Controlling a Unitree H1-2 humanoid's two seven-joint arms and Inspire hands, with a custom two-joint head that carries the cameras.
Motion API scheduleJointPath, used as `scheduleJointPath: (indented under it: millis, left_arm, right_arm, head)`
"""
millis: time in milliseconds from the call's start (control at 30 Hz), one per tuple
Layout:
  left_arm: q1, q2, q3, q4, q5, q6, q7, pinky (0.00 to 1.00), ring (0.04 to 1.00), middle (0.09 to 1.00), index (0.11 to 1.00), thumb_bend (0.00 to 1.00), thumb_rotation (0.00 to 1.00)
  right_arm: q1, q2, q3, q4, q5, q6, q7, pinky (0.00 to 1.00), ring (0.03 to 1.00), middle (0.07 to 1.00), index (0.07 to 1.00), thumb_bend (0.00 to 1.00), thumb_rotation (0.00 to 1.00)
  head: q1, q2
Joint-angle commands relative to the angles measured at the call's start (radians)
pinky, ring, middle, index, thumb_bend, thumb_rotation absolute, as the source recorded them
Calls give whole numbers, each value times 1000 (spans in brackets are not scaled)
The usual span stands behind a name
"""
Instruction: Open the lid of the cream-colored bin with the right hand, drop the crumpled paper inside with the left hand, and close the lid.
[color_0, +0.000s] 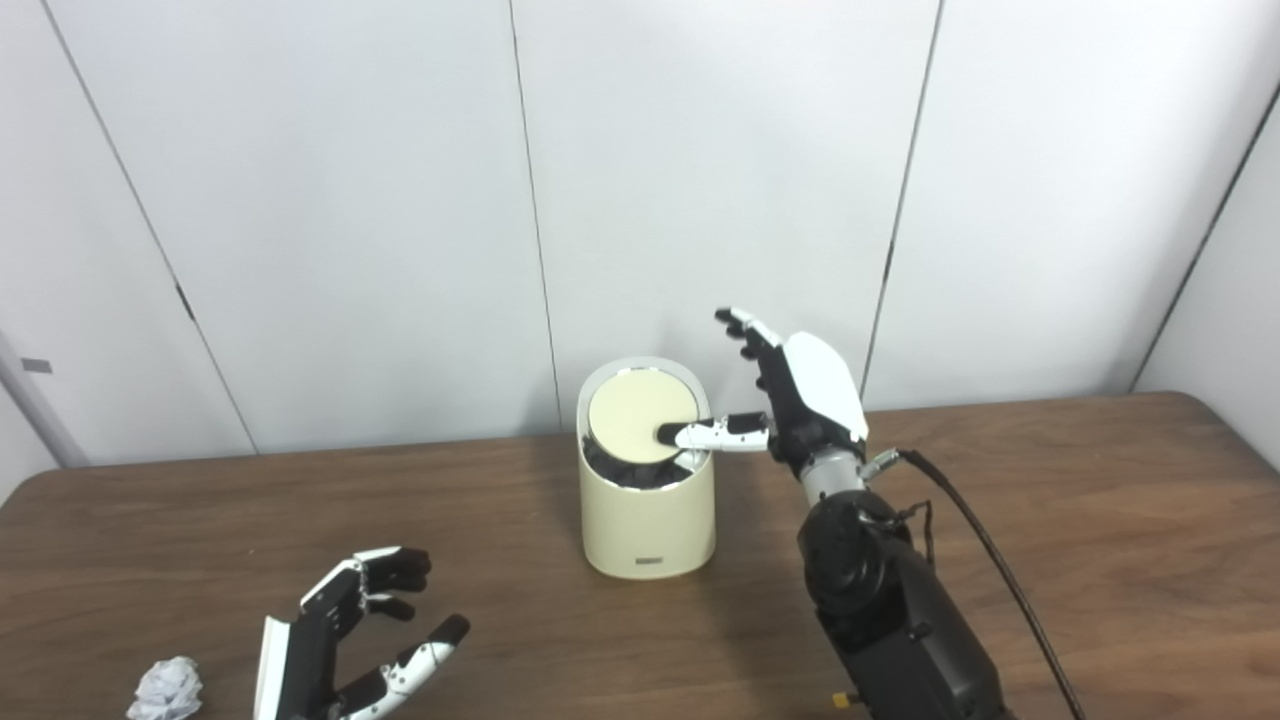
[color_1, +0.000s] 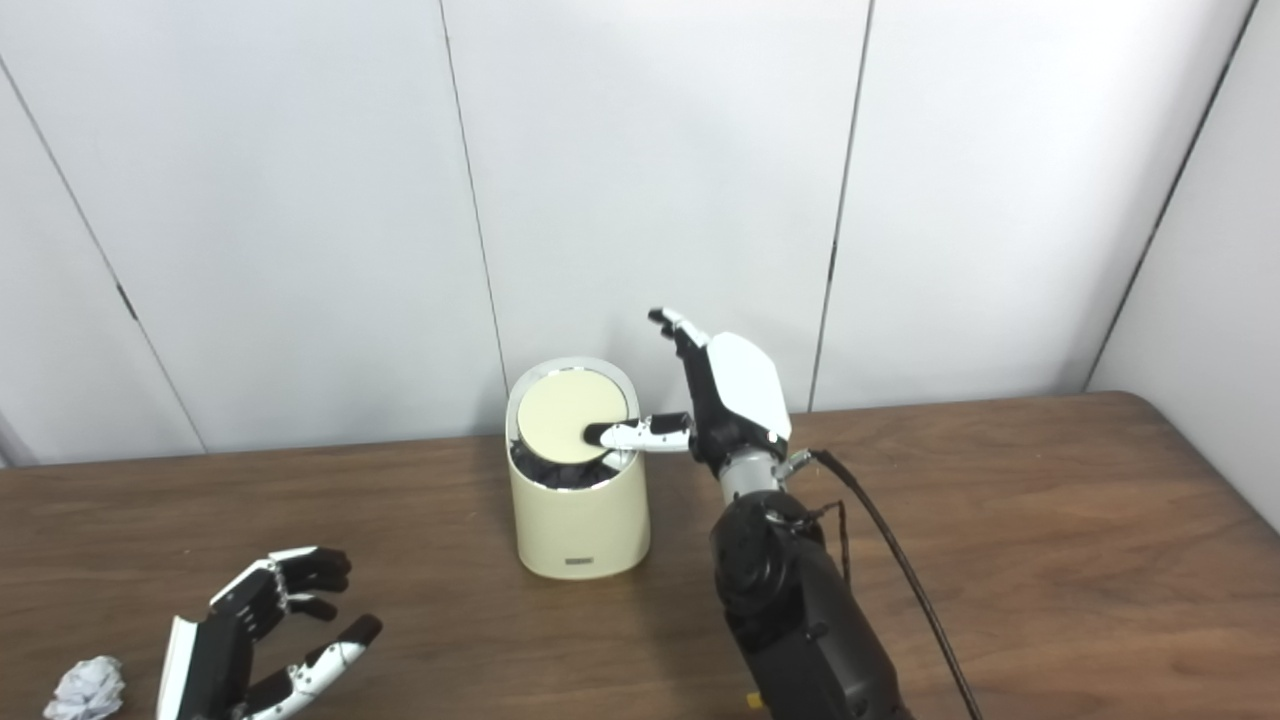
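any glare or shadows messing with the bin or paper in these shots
Left eye view: even light, soft shadow on the table right of the bin, no glare on its lid. Right eye view: crumpled paper slightly soft near the bottom-left corner, still readable.

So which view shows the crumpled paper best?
The left eye view: the crumpled paper lies farther inside the frame, beside the empty left hand. In the right eye view it sits close to the bottom-left corner, about the same size.

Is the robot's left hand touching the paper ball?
Apart. In the left eye view, bare table shows between the left hand and the crumpled paper ball, which lies alone near the bottom edge.
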Motion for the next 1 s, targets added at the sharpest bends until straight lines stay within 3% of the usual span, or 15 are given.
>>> scheduleJointPath:
  millis: [0,300,600,967]
  left_arm:
    - [4,-10,-10,-9,14,-8,8,514,620,642,629,747,174]
    - [11,-16,-16,-28,29,7,13,516,621,642,631,751,188]
    - [18,-21,-18,-42,31,21,12,521,621,643,633,744,183]
    - [14,-17,-14,-36,22,22,11,521,623,643,631,754,190]
  right_arm:
    - [-46,1,14,-3,-24,-3,-17,689,807,837,846,1000,415]
    - [-41,-4,48,37,-26,1,-17,714,832,854,854,1000,419]
    - [-42,-5,68,57,-32,11,-21,733,832,849,850,1000,359]
    - [-44,-24,94,61,-47,32,-20,734,825,853,854,975,183]
  head:
    - [0,0]
    - [8,5]
    - [7,12]
    - [3,9]
